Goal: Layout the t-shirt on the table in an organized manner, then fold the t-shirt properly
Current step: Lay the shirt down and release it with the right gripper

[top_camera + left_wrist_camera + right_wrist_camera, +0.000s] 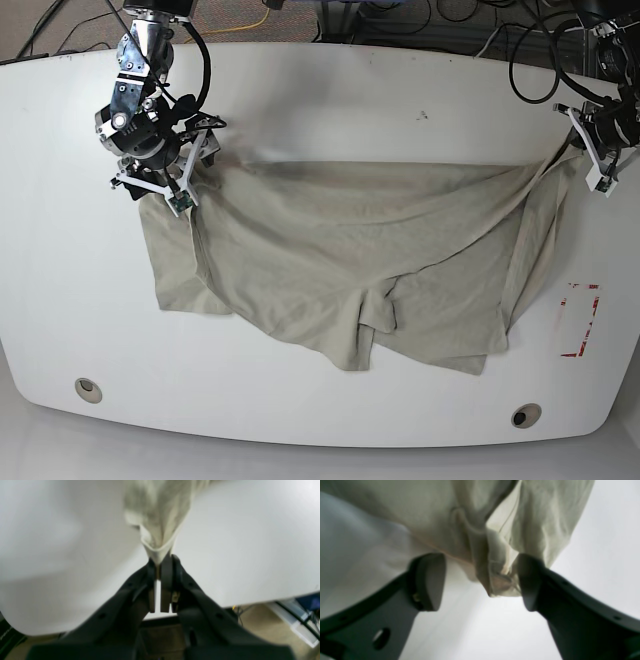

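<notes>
- Left gripper point(160, 563) is clamped tight on a hem edge of the t-shirt point(340, 260), far right of the base view.
- Right gripper point(480, 582), upper left there, is spread wide, with bunched cloth between its fingers point(430, 580).
- The shirt lies wrinkled across the middle of the table point(300, 90), its right corner lifted.

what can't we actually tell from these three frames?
- Right gripper: jaws open around a shirt fold in the right wrist view; touching the cloth or not is lost to blur.
- Left gripper: shut on a shirt edge; which part of the shirt is unclear, the left wrist view crops it.
- Shirt front or back: folds hide it in the base view.
- Table under the shirt: covered.
</notes>
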`<state>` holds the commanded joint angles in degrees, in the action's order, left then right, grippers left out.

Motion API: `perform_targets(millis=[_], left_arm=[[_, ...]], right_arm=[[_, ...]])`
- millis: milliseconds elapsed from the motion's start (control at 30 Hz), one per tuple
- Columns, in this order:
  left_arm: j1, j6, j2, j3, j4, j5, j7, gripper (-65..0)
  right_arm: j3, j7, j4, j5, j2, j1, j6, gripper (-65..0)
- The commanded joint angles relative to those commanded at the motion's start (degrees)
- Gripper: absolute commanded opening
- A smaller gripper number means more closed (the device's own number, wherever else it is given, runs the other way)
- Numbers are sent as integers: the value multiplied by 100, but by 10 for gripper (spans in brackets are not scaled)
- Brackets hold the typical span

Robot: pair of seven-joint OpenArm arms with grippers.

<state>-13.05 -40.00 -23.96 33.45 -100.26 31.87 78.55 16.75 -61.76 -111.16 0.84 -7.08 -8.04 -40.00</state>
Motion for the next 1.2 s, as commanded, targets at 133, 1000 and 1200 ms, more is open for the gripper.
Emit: perform_targets(millis=[133,1000,1200], left_arm=[[-9,0,-44,0,0,0,0,-646],[185,0,-1002,0,18,-9,0,-483],[229,0,-1116,18,9,0,0,-219]], right_arm=[[0,0,0,0,-202,246,0,-171],[-325,264,3182,-26,-229,3297,0,-173],[-325,607,4158,-9,-44,3754,0,-174]])
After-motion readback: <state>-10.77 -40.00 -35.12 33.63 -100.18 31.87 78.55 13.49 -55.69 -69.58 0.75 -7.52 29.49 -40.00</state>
